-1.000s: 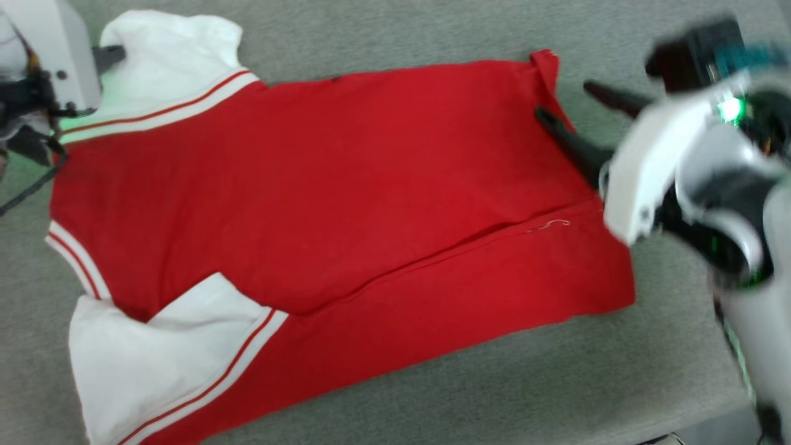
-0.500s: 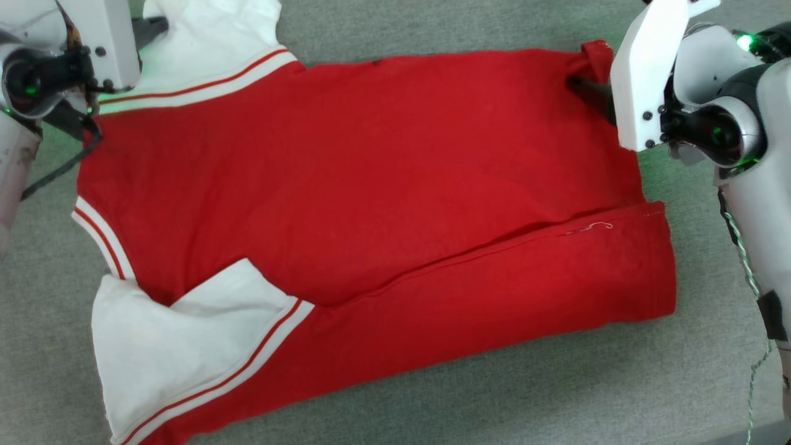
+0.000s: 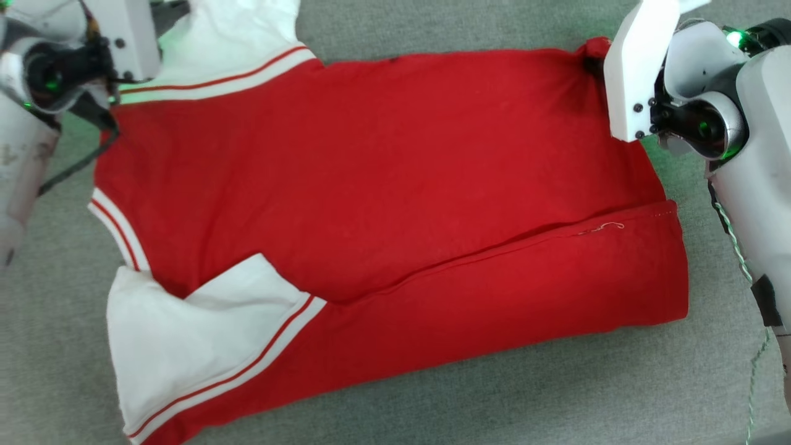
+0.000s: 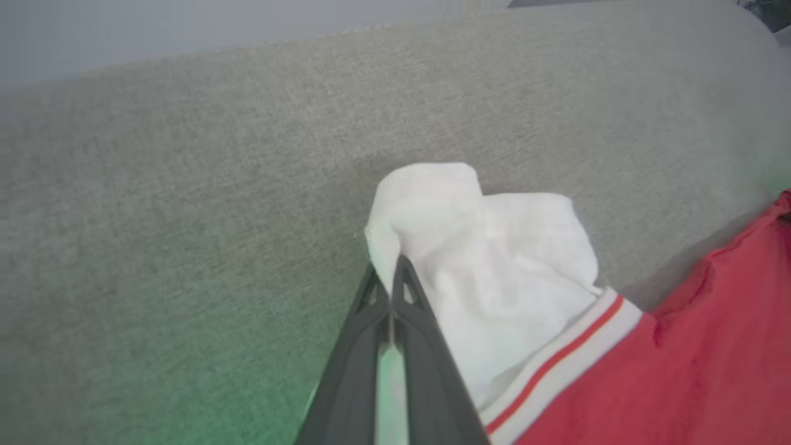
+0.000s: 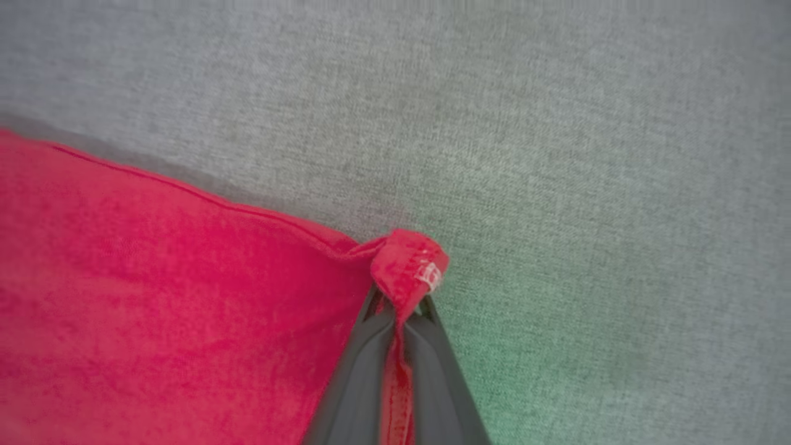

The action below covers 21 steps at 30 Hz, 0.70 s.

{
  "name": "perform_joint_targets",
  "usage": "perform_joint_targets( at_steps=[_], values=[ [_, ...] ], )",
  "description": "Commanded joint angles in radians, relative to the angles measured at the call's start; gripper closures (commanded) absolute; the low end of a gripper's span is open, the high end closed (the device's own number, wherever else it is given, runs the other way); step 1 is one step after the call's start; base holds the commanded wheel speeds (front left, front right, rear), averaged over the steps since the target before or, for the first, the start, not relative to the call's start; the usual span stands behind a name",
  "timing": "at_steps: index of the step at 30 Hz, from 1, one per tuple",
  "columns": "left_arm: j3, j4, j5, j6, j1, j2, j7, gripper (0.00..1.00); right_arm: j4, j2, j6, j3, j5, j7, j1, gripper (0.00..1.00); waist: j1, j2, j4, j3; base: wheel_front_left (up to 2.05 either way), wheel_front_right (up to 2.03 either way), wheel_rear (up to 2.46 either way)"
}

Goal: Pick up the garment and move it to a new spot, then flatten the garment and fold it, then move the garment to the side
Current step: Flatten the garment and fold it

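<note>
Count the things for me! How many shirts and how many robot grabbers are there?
Jersey: 1
Grippers: 2, the left gripper and the right gripper, each pinching the jersey
Grey surface: 1
Total: 4

Bright even light, thin shadow beside the garment [image 5: 154, 278], green glow on grey surface [image 5: 544, 346], wrist views soft

Garment [image 3: 371, 185]: one. Jaws: two sets, left and right. Grey fabric surface [image 3: 432, 402]: one.

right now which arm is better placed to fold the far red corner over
Right: the right end effector is shut on that corner of the red-and-white thin-fabric jersey; the left end effector grips its white sleeve.
</note>
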Motion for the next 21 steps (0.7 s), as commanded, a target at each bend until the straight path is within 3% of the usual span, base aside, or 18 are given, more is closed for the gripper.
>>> perform_joint_targets(
  at_steps=[1,9,21],
  values=[
    [-0.004,-0.010,-0.007,-0.003,0.010,-0.006,-0.017,1.00,0.012,-0.007,-0.002,0.005,0.011,-0.018,0.016,1.00,0.0000,-0.0001,0.015,-0.020,0.00,0.00,0.00],
    [-0.032,-0.134,-0.070,-0.003,0.072,0.011,-0.171,1.00,0.002,-0.060,-0.001,0.023,0.065,-0.130,0.071,1.00,0.0000,-0.0001,0.075,-0.125,0.00,0.00,0.00],
    [-0.081,-0.454,-0.165,-0.003,0.341,0.144,-0.411,1.00,-0.174,-0.213,-0.001,0.030,0.147,-0.166,0.297,1.00,0.0000,-0.0001,0.148,-0.237,0.00,0.00,0.00]
  ],
)
